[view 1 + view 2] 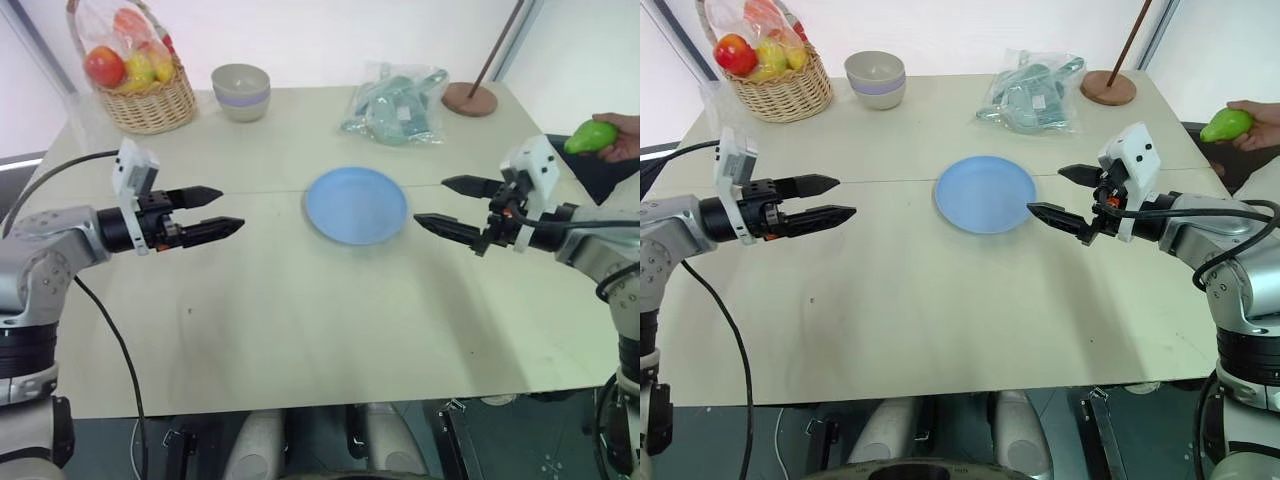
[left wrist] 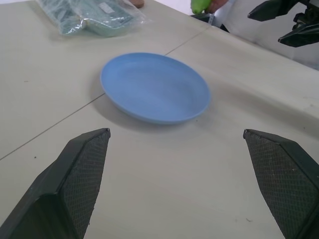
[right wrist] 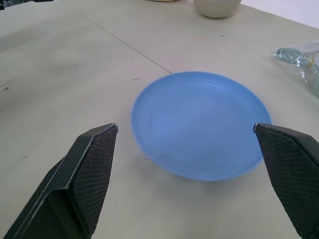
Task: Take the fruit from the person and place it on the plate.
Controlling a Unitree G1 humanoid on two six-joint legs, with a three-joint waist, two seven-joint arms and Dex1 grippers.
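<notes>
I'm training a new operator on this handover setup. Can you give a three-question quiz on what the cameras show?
1. True or false: the green fruit already lies on the blue plate.
2. Which claw is nearer the fruit: A) left claw B) right claw?
3. Fill in: the fruit is held by a person's ____.

Key: 1 false; 2 B; 3 hand.

A beige table carries plate, bowl, basket, plastic bag.
</notes>
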